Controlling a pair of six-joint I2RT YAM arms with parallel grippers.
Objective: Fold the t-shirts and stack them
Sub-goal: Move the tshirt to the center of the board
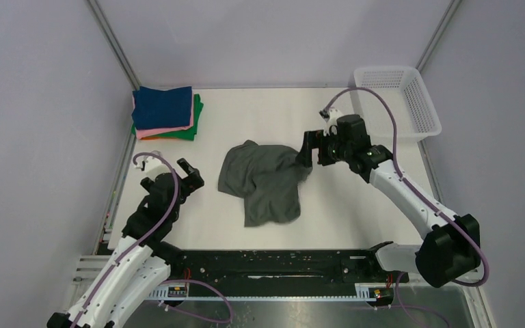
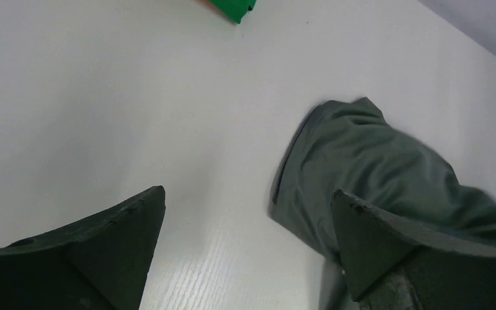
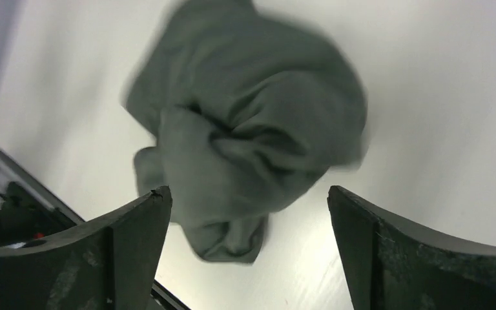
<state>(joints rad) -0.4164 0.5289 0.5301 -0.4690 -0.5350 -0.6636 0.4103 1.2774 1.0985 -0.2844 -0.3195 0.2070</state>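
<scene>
Grey-green shirt (image 1: 263, 181): crumpled, unfolded, at the middle of the worktop (image 1: 355, 205). One part trails toward the near edge.

Stack (image 1: 166, 115): far left corner, well apart from the loose shirt. Navy shirt (image 1: 163, 107) on top, pink shirt (image 1: 167, 129) under it, then the green shirt (image 1: 196, 117), showing along the right side, with a sliver of orange shirt at the bottom. All are folded square.

Left jaws: wide apart, holding nothing, over bare worktop just left of the grey-green shirt. My left wrist view shows the shirt's edge near one finger and a green corner far ahead.

Right jaws: wide apart, nothing clamped, at the far right edge of the grey-green shirt. My right wrist view shows the shirt bunched below, blurred. I cannot tell whether a finger touches the cloth.

Basket (image 1: 400, 102): white mesh, far right corner, beyond my right arm.
</scene>
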